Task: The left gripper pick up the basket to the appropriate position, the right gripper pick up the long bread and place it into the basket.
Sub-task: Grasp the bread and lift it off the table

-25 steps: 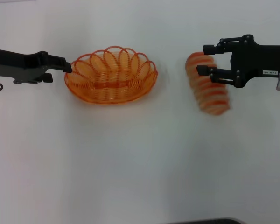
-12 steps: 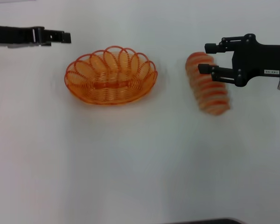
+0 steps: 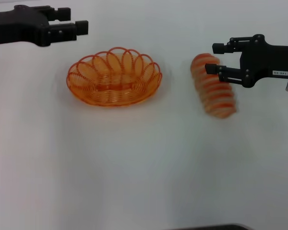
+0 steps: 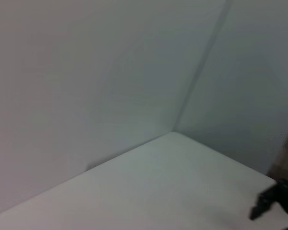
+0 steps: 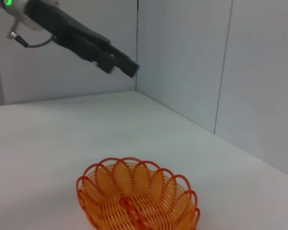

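The orange wire basket (image 3: 114, 76) sits on the white table, left of the middle; it also shows in the right wrist view (image 5: 139, 196). My left gripper (image 3: 75, 19) is raised above the table, behind and left of the basket, open and empty; its arm shows in the right wrist view (image 5: 86, 40). The long striped bread (image 3: 212, 86) lies on the table at the right. My right gripper (image 3: 213, 58), with the white label, is open over the bread's far end, one finger beyond the end and one across the loaf. It does not clamp the bread.
The white table (image 3: 144, 167) spreads wide in front of the basket and bread. Grey walls meet in a corner behind the table (image 4: 175, 129). A dark shape (image 4: 278, 201) sits at the edge of the left wrist view.
My left gripper has left the basket's left rim, risen up and back, and now shows open. The basket stayed where it was. My right gripper has barely shifted at the bread.
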Controlling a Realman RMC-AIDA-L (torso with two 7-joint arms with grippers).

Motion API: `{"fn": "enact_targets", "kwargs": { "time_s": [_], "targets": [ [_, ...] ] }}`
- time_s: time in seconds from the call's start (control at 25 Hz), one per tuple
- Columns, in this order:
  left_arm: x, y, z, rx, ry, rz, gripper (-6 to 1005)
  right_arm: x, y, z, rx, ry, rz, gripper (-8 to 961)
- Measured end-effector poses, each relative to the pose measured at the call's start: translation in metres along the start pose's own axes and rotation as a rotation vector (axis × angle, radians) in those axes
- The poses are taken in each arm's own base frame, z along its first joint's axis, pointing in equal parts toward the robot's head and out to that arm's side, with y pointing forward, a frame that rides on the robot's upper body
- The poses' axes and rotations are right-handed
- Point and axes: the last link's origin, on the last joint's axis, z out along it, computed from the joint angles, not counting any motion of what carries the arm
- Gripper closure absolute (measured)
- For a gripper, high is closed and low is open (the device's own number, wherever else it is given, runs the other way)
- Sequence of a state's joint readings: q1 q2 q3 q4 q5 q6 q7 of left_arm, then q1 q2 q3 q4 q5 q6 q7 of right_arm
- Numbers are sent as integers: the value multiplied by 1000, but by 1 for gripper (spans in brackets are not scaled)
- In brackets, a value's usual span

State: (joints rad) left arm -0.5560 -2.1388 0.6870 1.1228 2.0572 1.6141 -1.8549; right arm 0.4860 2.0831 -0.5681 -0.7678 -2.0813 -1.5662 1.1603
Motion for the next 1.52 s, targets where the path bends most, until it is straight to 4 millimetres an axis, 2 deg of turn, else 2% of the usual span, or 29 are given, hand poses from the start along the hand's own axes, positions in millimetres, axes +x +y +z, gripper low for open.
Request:
{"fn": "enact_targets", "kwargs": {
  "time_s": [0.24,0.44,0.68,0.88,0.96,1.2,1.52],
  "targets": [
    [-15,10,-15,-49,3,246,334,2,1,-4,8,-9,39,421],
    [-37,10,-23,-45,-14,314,335,4,4,-11,13,-32,79,421],
    [-57,14,-31,-85,-36,297,329,5,8,-16,1,-52,118,422],
    [-78,14,-33,-28,-38,262,330,5,11,-16,-13,-63,132,422],
    [-83,15,-34,-13,-31,249,248,5,13,-16,-17,-66,135,422],
    [-87,9,-43,37,0,227,111,6,15,-14,-25,-76,142,422],
    [-87,5,-48,57,9,217,112,8,17,-15,-26,-73,146,423]
  ]
}}
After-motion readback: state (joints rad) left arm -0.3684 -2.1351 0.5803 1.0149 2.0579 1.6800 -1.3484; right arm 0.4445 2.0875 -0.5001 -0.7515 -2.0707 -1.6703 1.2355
